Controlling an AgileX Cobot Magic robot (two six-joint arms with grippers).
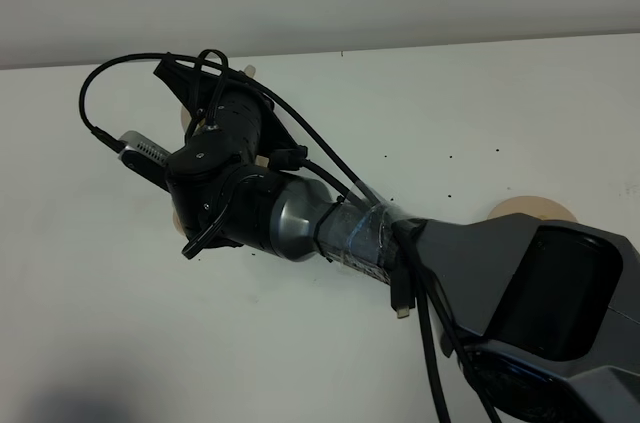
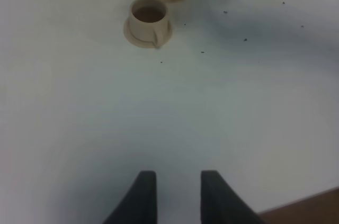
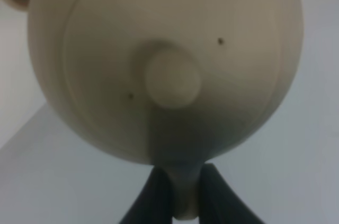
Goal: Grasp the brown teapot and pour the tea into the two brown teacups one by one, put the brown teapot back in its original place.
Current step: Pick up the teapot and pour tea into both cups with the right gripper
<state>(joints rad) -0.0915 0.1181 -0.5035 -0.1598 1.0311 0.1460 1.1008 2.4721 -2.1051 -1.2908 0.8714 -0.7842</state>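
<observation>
the right gripper (image 3: 179, 192) has its fingers pinching the loop handle of the brown teapot (image 3: 164, 65), held up off the white desk (image 2: 212, 107). the left gripper (image 2: 178, 195) hangs over bare desk, fingers spread and empty. two brown teacups (image 2: 149, 18) on saucers stand well apart from it, the nearer holding dark tea.

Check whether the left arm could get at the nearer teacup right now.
Probably yes: the left gripper is open and empty, and only bare table lies between it and the nearer teacup. The right arm hovers close by.
</observation>
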